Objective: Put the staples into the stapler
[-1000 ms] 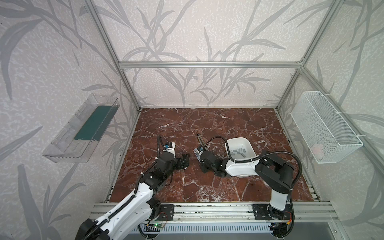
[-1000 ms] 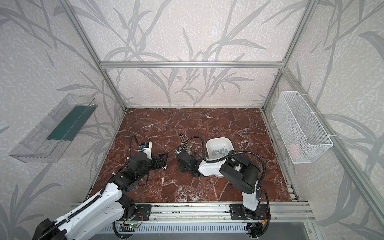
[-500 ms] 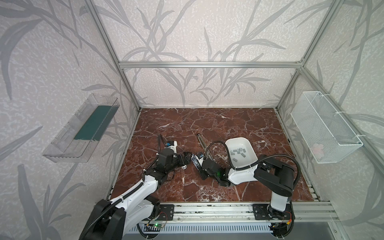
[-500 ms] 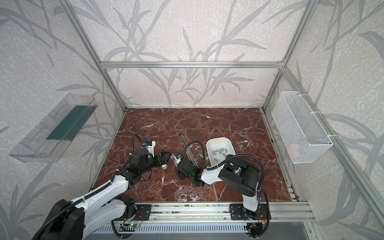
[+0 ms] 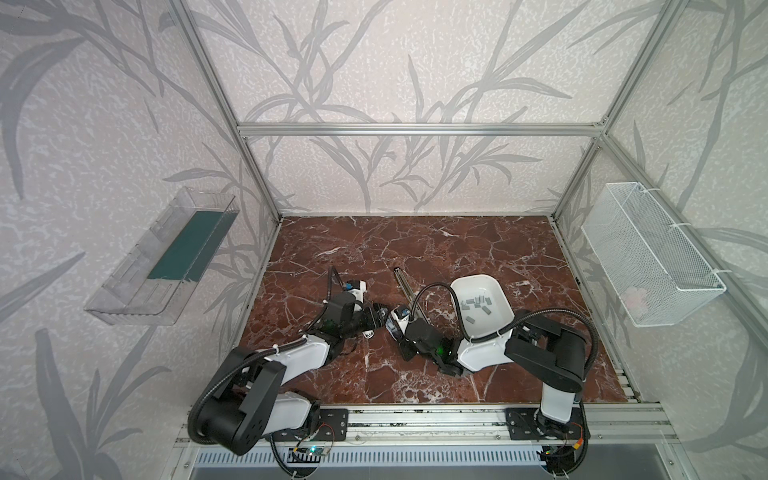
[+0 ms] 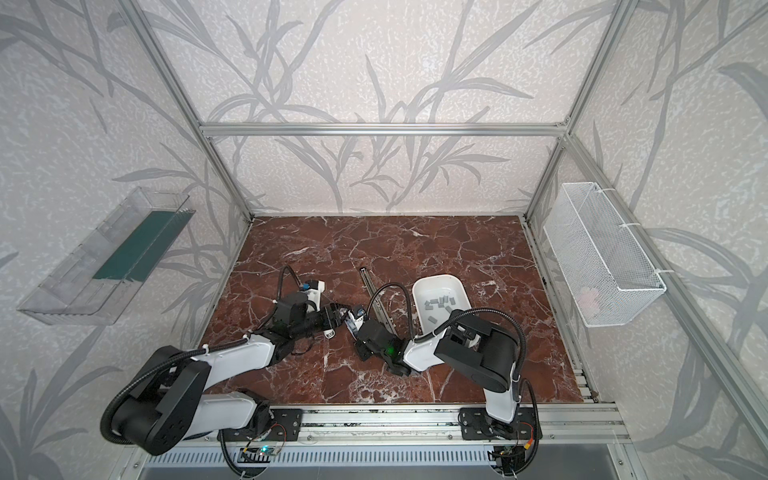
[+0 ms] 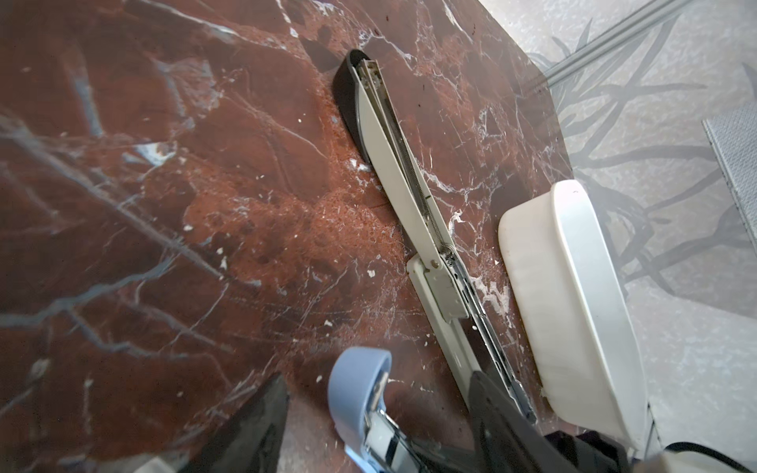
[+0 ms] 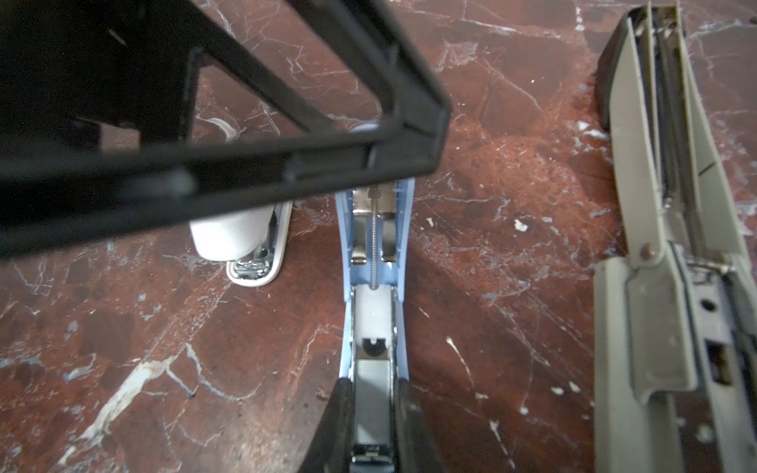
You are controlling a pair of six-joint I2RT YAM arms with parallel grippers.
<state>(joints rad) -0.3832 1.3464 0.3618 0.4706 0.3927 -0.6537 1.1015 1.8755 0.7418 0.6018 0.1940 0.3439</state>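
A small blue stapler (image 8: 375, 286) lies opened flat on the marble. My right gripper (image 8: 375, 393) is shut on its magazine end, and a grey strip of staples (image 8: 372, 379) shows in the channel. The stapler's blue lid end (image 7: 356, 385) sits between the fingers (image 7: 254, 426) of my left gripper (image 7: 377, 409), which is open, with a gap on both sides. In both top views the two grippers meet near the floor's middle front, left gripper (image 5: 378, 316) and right gripper (image 5: 394, 328). Loose staples (image 5: 478, 305) lie in a white bowl (image 5: 494, 286).
A long grey stapler (image 5: 405, 286) lies opened flat between the grippers and the bowl, close to the bowl's wall (image 7: 545, 286). A small white stapler (image 8: 252, 256) rests under my left gripper. A clear tray (image 5: 162, 257) and a wire basket (image 5: 648, 253) hang on the side walls.
My left gripper has moved in over the blue stapler's lid end and its jaws have narrowed. My right gripper shifted slightly toward the front, still holding the stapler.
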